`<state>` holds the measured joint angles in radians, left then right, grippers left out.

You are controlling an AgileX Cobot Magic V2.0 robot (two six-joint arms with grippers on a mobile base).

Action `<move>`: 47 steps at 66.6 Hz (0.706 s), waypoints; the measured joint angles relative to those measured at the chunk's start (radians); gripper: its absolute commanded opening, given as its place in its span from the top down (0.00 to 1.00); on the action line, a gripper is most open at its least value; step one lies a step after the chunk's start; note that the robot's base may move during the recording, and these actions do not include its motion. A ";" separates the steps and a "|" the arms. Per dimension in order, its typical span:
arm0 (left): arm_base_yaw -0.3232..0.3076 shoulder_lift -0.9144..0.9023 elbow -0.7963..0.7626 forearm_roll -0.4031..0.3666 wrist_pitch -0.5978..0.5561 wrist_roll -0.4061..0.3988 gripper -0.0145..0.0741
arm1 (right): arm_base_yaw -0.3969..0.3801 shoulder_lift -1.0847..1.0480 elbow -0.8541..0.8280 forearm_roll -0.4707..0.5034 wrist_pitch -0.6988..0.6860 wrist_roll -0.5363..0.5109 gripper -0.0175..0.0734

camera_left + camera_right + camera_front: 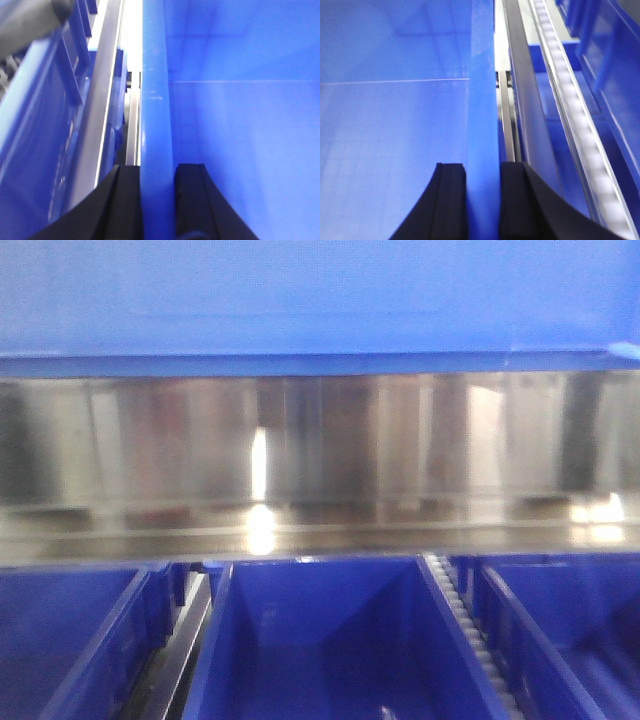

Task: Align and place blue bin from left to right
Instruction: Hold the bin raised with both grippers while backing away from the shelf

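The blue bin fills the top of the front view as a broad blue wall, blurred, with its lower edge above the metal shelf. In the left wrist view my left gripper is shut on the bin's left wall rim, one black finger outside and one inside; the bin's smooth inner floor spreads to the right. In the right wrist view my right gripper is shut on the right wall rim, with the bin's interior to the left.
A shiny metal shelf panel runs across the middle. Below it stand three open blue tubs with a white roller rail between them. A ribbed blue crate and a roller track flank the held bin.
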<state>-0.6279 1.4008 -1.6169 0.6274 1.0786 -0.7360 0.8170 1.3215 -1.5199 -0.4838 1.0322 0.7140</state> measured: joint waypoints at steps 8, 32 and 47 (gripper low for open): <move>0.000 0.000 0.000 0.002 0.000 0.000 0.96 | 0.000 0.000 0.000 0.000 0.000 0.000 0.89; 0.000 0.000 0.000 0.002 -0.002 0.000 0.96 | 0.000 -0.001 0.000 0.000 0.000 0.000 0.89; 0.000 0.000 0.000 0.000 -0.008 0.000 0.96 | 0.000 -0.006 0.000 -0.002 0.000 0.000 0.89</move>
<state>-0.6279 1.4008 -1.6169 0.6275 1.0711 -0.7360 0.8170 1.3151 -1.5199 -0.4857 1.0322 0.7140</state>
